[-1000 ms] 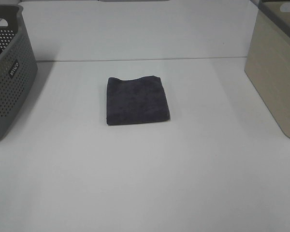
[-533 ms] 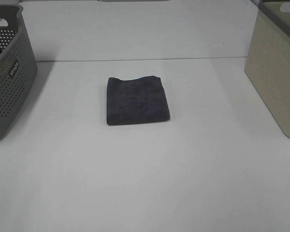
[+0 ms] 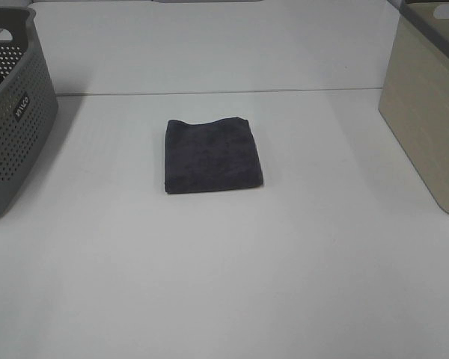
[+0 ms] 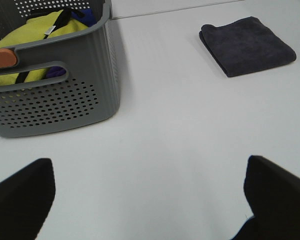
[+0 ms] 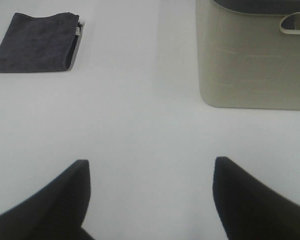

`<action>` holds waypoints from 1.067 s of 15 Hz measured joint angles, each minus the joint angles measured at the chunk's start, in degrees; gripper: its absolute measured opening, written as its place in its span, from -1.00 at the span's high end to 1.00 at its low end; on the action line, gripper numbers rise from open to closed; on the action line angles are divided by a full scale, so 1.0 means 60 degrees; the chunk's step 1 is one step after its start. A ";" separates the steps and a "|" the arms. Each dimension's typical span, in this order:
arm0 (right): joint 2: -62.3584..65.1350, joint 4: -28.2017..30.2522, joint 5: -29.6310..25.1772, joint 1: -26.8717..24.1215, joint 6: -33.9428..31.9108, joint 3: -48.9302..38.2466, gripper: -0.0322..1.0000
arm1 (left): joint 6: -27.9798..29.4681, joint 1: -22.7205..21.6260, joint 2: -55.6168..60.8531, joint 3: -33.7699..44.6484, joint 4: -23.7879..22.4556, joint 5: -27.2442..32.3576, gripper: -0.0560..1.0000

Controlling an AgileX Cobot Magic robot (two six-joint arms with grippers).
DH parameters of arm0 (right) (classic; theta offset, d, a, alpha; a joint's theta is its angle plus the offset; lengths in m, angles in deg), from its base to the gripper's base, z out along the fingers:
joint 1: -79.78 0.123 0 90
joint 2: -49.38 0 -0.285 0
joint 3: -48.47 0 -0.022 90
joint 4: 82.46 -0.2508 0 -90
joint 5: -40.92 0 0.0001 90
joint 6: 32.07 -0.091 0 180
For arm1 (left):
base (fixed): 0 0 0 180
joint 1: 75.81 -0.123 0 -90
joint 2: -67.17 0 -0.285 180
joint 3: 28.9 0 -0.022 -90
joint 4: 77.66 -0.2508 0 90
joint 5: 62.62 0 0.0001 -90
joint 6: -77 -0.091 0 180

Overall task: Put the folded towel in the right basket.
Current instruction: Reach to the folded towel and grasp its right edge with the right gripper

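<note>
A dark grey folded towel (image 3: 212, 155) lies flat on the white table, near its middle; it also shows in the left wrist view (image 4: 247, 45) and the right wrist view (image 5: 36, 42). The beige right basket (image 3: 426, 105) stands at the table's right edge and shows in the right wrist view (image 5: 252, 60). Neither gripper appears in the high view. My left gripper (image 4: 150, 200) is open and empty, well short of the towel. My right gripper (image 5: 152, 197) is open and empty, with the towel and the beige basket ahead of it.
A grey perforated basket (image 3: 11, 112) stands at the table's left edge; in the left wrist view (image 4: 55, 85) it holds yellow and dark cloths. A seam (image 3: 209, 92) crosses the table behind the towel.
</note>
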 joint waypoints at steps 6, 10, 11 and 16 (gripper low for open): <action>-0.4956 -0.1079 0.2531 0.0000 0.0411 0.1833 -0.35 | 0.0000 0.0000 0.0000 0.0000 0.0000 0.0000 -0.95; -0.8680 -0.2664 0.2607 0.0000 0.2082 0.4049 -0.35 | 0.0000 0.0000 0.0000 0.0000 0.0000 0.0000 -0.95; -0.9969 -0.3161 0.2597 0.0000 0.2511 0.4937 -0.35 | 0.0000 0.0000 0.0000 0.0000 0.0000 0.0000 -0.95; -1.3827 -0.3113 0.2540 0.1280 0.2521 0.7315 -0.35 | 0.0000 0.0000 0.0000 0.0000 0.0000 0.0000 -0.95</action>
